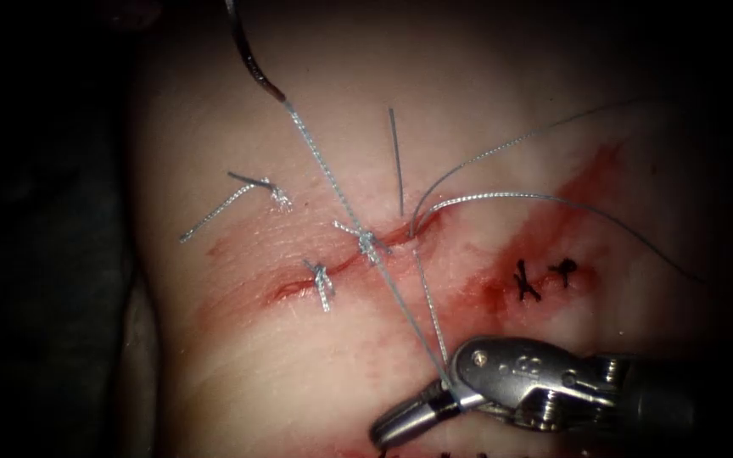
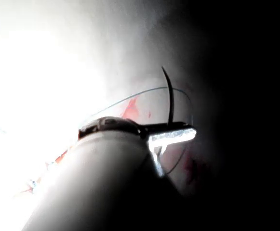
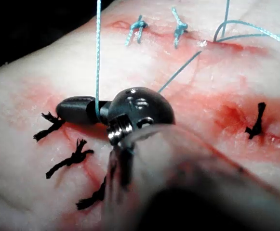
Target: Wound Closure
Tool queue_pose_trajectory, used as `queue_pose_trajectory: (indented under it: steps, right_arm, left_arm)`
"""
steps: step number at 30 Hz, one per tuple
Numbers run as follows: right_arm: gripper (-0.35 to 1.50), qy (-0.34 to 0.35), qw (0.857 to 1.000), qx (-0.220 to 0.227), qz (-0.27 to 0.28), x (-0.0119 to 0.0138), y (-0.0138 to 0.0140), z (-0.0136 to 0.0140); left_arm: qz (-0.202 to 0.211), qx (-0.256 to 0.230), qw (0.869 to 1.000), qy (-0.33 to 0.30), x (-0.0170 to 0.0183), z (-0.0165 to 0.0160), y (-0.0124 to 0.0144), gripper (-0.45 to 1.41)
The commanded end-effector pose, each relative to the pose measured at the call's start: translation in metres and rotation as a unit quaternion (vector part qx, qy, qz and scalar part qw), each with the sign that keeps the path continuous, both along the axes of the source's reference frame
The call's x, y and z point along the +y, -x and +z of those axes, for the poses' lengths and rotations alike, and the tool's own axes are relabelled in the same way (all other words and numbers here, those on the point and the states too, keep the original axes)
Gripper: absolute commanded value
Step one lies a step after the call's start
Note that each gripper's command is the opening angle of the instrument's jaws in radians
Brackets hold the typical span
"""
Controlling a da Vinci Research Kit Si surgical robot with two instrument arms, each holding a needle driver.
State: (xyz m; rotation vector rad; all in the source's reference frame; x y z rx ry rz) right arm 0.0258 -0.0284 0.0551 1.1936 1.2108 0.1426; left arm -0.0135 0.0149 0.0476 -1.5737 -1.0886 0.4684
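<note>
Right arm's tool [image 1: 422, 409] sits nearest the endoscope, low and to the right of the cut [image 1: 358, 254], its jaws closed on the thread [image 1: 400, 297] close to their base; in the right wrist view the same strand runs straight up out of the closed jaws [image 3: 97, 57]. From this tool the thread rises taut up and to the left, crosses the cut at the middle knot [image 1: 369, 246], and continues to the needle [image 1: 252, 59].

Location of the needle: high above the tissue [image 1: 239, 373], on the left of the cut, clear of the surface and not in the tissue. Its swaged end, where the thread joins, points down toward the cut. In the left wrist view the left arm's tool [image 2: 171, 132] holds the needle [image 2: 170, 98] between closed jaws; the curve stands up from the jaws, though where along the curve the grip falls is hard to judge against the glare.

Key relation: needle, thread and right tool lie on one diagonal line across the cut, with the left tool at the upper left end and the right tool at the lower right end. A second strand [image 1: 430, 297] runs from the right tool to the cut's right portion, where two loose loops [image 1: 502, 197] emerge and trail right. A finished knot [image 1: 322, 284] sits further left, with dark stitches [image 1: 526, 282] on the red fluid [image 1: 570, 203] to the right.
</note>
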Motion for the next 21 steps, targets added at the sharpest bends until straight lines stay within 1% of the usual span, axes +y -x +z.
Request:
queue_pose_trajectory:
  steps: [1, 2, 3, 4, 7, 8, 10, 11, 13, 14, 18, 19, 20, 21]
  right_arm:
    - [-0.35, -0.010, 1.000, -0.019, -0.003, -0.0008, 0.0008, -0.0006]
    - [-0.35, -0.010, 1.000, -0.019, -0.003, -0.0008, 0.0008, -0.0006]
    - [-0.35, -0.018, 0.999, -0.032, -0.006, -0.0010, 0.0015, -0.0009]
    - [-0.35, -0.028, 0.998, -0.051, -0.011, -0.0013, 0.0029, -0.0013]
    - [-0.35, -0.046, 0.996, -0.078, -0.015, -0.0016, 0.0051, -0.0017]
    - [-0.35, -0.051, 0.995, -0.088, -0.020, -0.0018, 0.0061, -0.0017]
    - [-0.35, -0.051, 0.992, -0.108, -0.028, -0.0019, 0.0075, -0.0018]
    - [-0.35, -0.051, 0.992, -0.108, -0.028, -0.0019, 0.0075, -0.0018]
    - [-0.35, -0.052, 0.989, -0.136, -0.032, -0.0020, 0.0090, -0.0020]
    - [-0.35, -0.055, 0.983, -0.170, -0.040, -0.0021, 0.0106, -0.0021]
    - [-0.35, -0.060, 0.971, -0.228, -0.041, -0.0022, 0.0142, -0.0024]
    - [-0.35, -0.063, 0.963, -0.257, -0.045, -0.0021, 0.0160, -0.0025]
    - [-0.35, -0.063, 0.963, -0.257, -0.045, -0.0021, 0.0160, -0.0025]
    - [-0.35, -0.067, 0.952, -0.294, -0.051, -0.0021, 0.0183, -0.0025]
  left_arm:
    - [-0.006, 0.007, 1.000, 0.005, 0.0004, 0.0006, -0.0004, -0.45]
    - [-0.006, 0.007, 1.000, 0.005, 0.0004, 0.0006, -0.0004, -0.45]
    - [-0.008, 0.009, 1.000, 0.003, 0.0006, 0.0006, -0.0010, -0.45]
    - [-0.017, 0.020, 1.000, 0.007, 0.0010, 0.0007, -0.0023, -0.45]
    - [-0.034, 0.042, 0.998, 0.019, 0.0018, 0.0009, -0.0044, -0.45]
    - [-0.044, 0.056, 0.997, 0.027, 0.0021, 0.0010, -0.0053, -0.45]
    - [-0.056, 0.076, 0.995, 0.033, 0.0024, 0.0011, -0.0067, -0.45]
    - [-0.056, 0.076, 0.995, 0.033, 0.0024, 0.0011, -0.0067, -0.45]
    - [-0.068, 0.102, 0.992, 0.037, 0.0029, 0.0011, -0.0084, -0.45]
    - [-0.087, 0.128, 0.987, 0.038, 0.0033, 0.0011, -0.0103, -0.45]
    - [-0.104, 0.158, 0.981, 0.037, 0.0039, 0.0011, -0.0132, -0.45]
    - [-0.111, 0.168, 0.979, 0.037, 0.0042, 0.0009, -0.0144, -0.45]
    - [-0.111, 0.168, 0.979, 0.037, 0.0042, 0.0009, -0.0144, -0.45]
    - [-0.116, 0.176, 0.977, 0.036, 0.0045, 0.0007, -0.0157, -0.45]
